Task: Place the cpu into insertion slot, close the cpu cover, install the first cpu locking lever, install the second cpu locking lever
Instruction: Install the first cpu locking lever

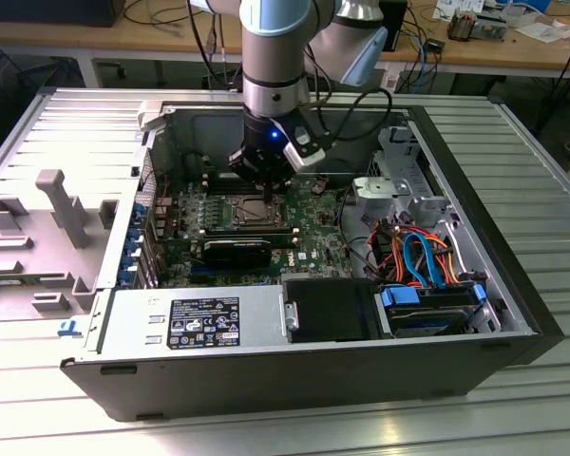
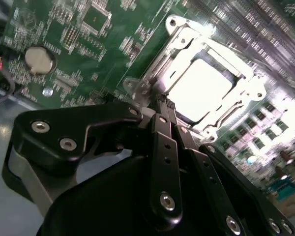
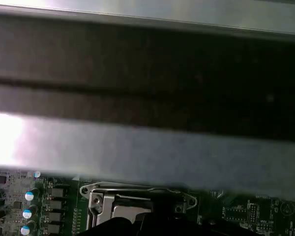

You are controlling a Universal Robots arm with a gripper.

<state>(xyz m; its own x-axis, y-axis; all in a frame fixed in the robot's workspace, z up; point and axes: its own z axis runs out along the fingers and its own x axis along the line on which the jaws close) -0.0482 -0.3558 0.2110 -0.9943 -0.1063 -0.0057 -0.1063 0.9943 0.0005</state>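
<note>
Second wrist view: gripper (image 2: 160, 105), jaws seemingly pressed together, empty, at insertion slot (image 2: 206, 83) corner | cpu (image 2: 201, 88) seated, cpu cover (image 2: 238, 105) down | step: locking lever; needs pressing and hooking.

Exterior view: evenly lit, bright overhead room light, sharp; inside of the computer case (image 1: 294, 237) dimmer, soft shadow under the arm. Second wrist view: hard glare on the cpu (image 2: 201, 86), top blown out white, cpu cover (image 2: 179, 37) rim also hot; board beyond it smeared w/ motion blur, gripper (image 2: 162, 105) dark, slightly soft. First wrist view: mostly dark, defocused bands, bright patch at one edge.
</note>
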